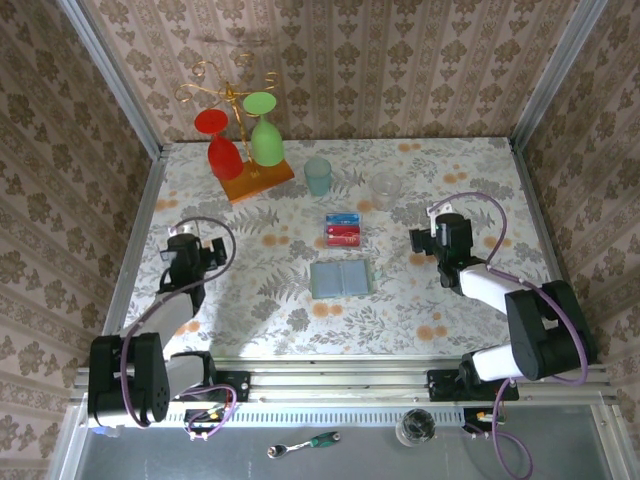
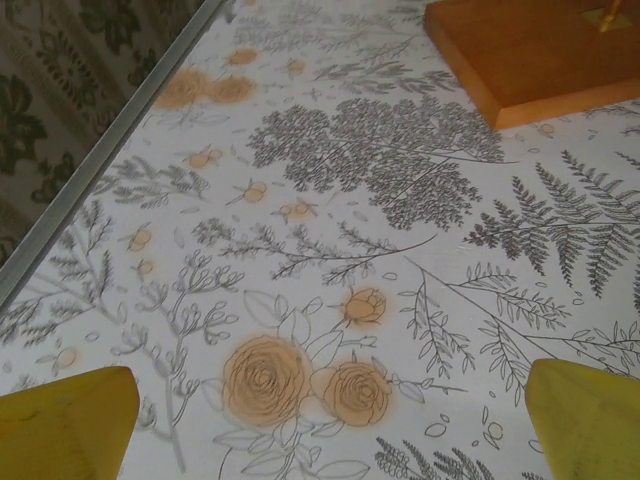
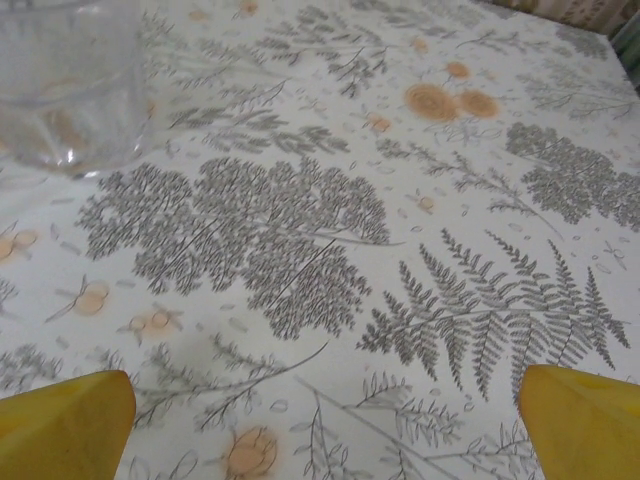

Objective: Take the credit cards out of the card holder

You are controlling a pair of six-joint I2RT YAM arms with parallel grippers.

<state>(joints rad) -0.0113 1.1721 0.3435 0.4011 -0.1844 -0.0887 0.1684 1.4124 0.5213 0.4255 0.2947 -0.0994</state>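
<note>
Both your jaws stand released.
Overhead: the card holder [image 1: 340, 278] lies open mid-table, the credit cards [image 1: 342, 229] just beyond it, your left gripper [image 1: 192, 240] and right gripper [image 1: 445, 230] well apart from both. Left wrist: fingers [image 2: 60, 425] spread over the tablecloth [image 2: 300, 250], orange wooden base [image 2: 530, 60] ahead. Right wrist: fingers [image 3: 590, 420] spread, clear glass [image 3: 65, 80] ahead.

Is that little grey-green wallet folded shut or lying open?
Open: the card holder lies flat, both panels spread side by side. The credit cards lie apart from it, just beyond.

My left arm [image 1: 160, 318] and right arm [image 1: 497, 290] are black-and-white, purple cables [image 1: 232, 243] looping each; yellow fingertips [image 2: 65, 425] at five and seven o'clock.
</note>
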